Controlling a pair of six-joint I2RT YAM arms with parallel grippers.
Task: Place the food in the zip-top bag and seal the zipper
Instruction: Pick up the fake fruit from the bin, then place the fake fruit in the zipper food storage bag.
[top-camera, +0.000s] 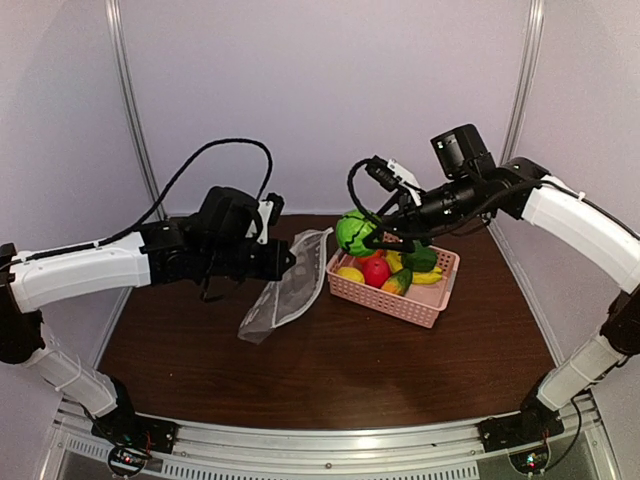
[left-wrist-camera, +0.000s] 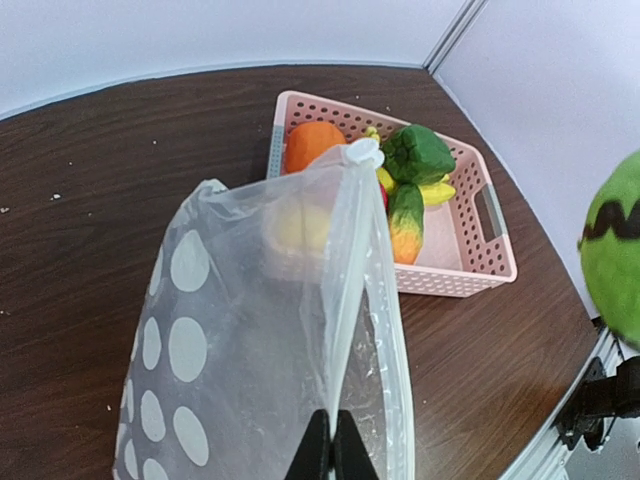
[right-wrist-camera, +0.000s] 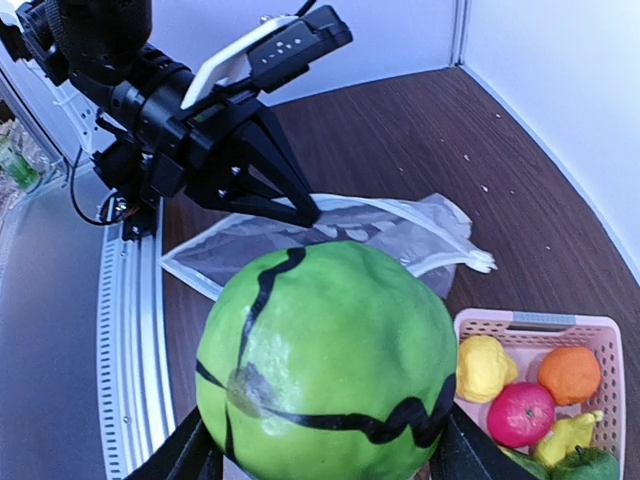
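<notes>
The zip-top bag (top-camera: 288, 290) is clear with white dots and slants up off the table. My left gripper (left-wrist-camera: 332, 445) is shut on one lip of its mouth, on the zipper (left-wrist-camera: 345, 280); the white slider tab (left-wrist-camera: 362, 153) sits at the far end. My right gripper (right-wrist-camera: 325, 450) is shut on a large green ball with black lines (right-wrist-camera: 330, 360), held in the air over the basket's left end, right of the bag (right-wrist-camera: 330, 235). More food lies in the pink basket (top-camera: 420, 302): an orange (right-wrist-camera: 570, 375), a red apple (right-wrist-camera: 520, 413), a lemon (right-wrist-camera: 483, 367), bananas (top-camera: 428, 277) and a green vegetable (left-wrist-camera: 418, 152).
The pink basket (left-wrist-camera: 480, 280) stands right of the bag on the dark wooden table (top-camera: 330, 370). White walls close in the back and both sides. A metal rail (top-camera: 330, 450) runs along the near edge by the arm bases.
</notes>
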